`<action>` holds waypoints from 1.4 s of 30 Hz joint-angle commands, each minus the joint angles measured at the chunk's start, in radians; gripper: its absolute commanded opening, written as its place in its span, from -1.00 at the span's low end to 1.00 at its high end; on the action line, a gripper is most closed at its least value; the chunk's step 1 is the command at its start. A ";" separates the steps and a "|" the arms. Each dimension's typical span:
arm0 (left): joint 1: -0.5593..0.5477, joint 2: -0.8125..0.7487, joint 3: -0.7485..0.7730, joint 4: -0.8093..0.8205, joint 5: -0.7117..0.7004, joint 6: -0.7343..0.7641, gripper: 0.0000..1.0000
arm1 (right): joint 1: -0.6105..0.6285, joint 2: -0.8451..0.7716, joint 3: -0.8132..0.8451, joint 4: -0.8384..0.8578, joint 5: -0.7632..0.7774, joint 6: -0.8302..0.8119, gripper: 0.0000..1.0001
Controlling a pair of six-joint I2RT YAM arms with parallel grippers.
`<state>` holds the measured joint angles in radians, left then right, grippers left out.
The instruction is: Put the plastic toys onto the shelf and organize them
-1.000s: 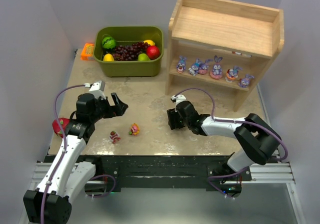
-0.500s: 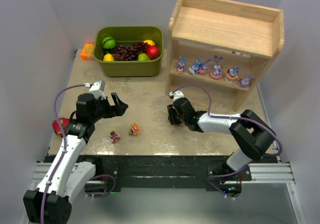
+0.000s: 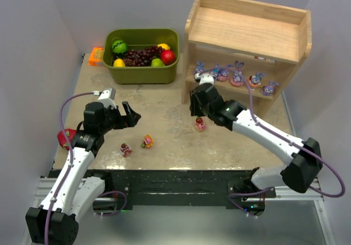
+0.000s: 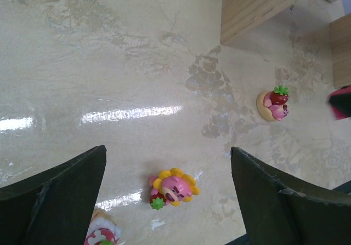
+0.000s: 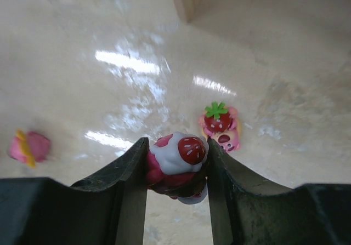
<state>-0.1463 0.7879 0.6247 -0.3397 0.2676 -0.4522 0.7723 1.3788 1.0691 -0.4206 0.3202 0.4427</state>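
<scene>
Between right jaws: pink bear toy (image 5: 178,165), white-capped, clamped; left jaws wide, empty.

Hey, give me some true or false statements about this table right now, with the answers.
1. The right gripper is shut on a pink toy. True.
2. The left gripper holds the flower bear. False: its jaws are open and that bear lies on the table.
3. The bunnies stand on the shelf's top tier. False: they stand on the lower tier.
4. The green bin holds grapes. True.
</scene>
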 commanded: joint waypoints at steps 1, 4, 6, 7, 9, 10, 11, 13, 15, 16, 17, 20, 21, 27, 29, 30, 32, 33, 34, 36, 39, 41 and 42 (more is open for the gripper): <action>-0.003 0.002 0.004 0.022 0.033 0.010 0.99 | 0.001 -0.066 0.302 -0.372 0.186 0.044 -1.00; -0.003 -0.003 0.001 0.024 0.036 0.010 0.99 | -0.001 -0.061 0.483 -0.512 0.279 0.059 -1.00; -0.003 -0.007 0.000 0.024 0.036 0.012 0.99 | -0.005 -0.063 0.607 -0.578 0.313 0.062 -1.00; -0.003 -0.007 0.001 0.022 0.036 0.014 0.99 | -0.011 -0.061 0.647 -0.595 0.321 0.062 -1.00; -0.003 -0.010 0.001 0.016 0.036 0.017 0.99 | -0.013 -0.061 0.759 -0.635 0.341 0.063 -1.00; -0.003 -0.012 0.001 0.013 0.036 0.018 0.99 | -0.021 -0.061 0.794 -0.647 0.352 0.062 -1.00; -0.003 -0.013 0.001 0.011 0.036 0.020 0.99 | -0.021 -0.057 0.863 -0.662 0.358 0.060 -1.00; -0.003 -0.018 0.000 0.008 0.035 0.020 0.99 | -0.025 -0.046 0.929 -0.704 0.387 0.059 -1.00; -0.003 -0.024 -0.003 0.008 0.033 0.020 0.99 | -0.027 -0.046 1.008 -0.724 0.407 0.051 -1.00; -0.003 -0.026 -0.003 0.007 0.030 0.021 0.99 | -0.033 -0.044 1.026 -0.728 0.416 0.048 -1.00; -0.003 -0.030 -0.005 0.007 0.030 0.020 0.99 | -0.037 -0.040 1.070 -0.736 0.440 0.045 -1.00; -0.003 -0.027 -0.005 0.007 0.032 0.020 0.99 | -0.086 -0.008 1.156 -0.773 0.462 0.028 -1.00; -0.003 -0.026 -0.005 0.007 0.032 0.020 0.99 | -0.112 0.005 1.172 -0.785 0.456 0.015 -1.00; -0.003 -0.024 -0.006 0.001 0.028 0.020 0.99 | -0.297 0.088 1.247 -0.794 0.442 -0.036 -1.00; -0.003 -0.029 -0.008 -0.001 0.024 0.018 0.99 | -0.335 0.106 1.281 -0.787 0.442 -0.051 -1.00; -0.003 -0.029 -0.010 -0.001 0.022 0.018 0.99 | -0.349 0.124 1.295 -0.782 0.442 -0.067 -1.00; -0.003 -0.029 -0.008 -0.004 0.022 0.020 0.99 | -0.383 0.141 1.325 -0.773 0.451 -0.087 -1.00; -0.003 -0.032 -0.006 -0.005 0.021 0.021 0.99 | -0.395 0.164 1.336 -0.774 0.450 -0.105 -1.00; -0.003 -0.033 -0.006 -0.008 0.010 0.021 0.99 | -0.419 0.175 1.347 -0.777 0.450 -0.113 -1.00; -0.003 -0.041 -0.010 -0.007 0.005 0.018 0.99 | -0.436 0.198 1.364 -0.790 0.462 -0.122 -1.00; -0.003 -0.041 -0.013 -0.005 0.002 0.018 0.99 | -0.481 0.189 1.336 -0.758 0.485 -0.147 -1.00; -0.003 -0.035 -0.011 -0.007 0.002 0.018 0.99 | -0.499 0.178 1.307 -0.730 0.482 -0.166 -1.00; -0.003 -0.030 -0.010 -0.007 0.002 0.017 0.99 | -0.510 0.174 1.299 -0.704 0.471 -0.189 -1.00</action>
<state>-0.1463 0.7578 0.6231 -0.3607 0.2756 -0.4519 0.2993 1.5955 2.3764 -1.2064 0.7624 0.3347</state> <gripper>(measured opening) 0.994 0.425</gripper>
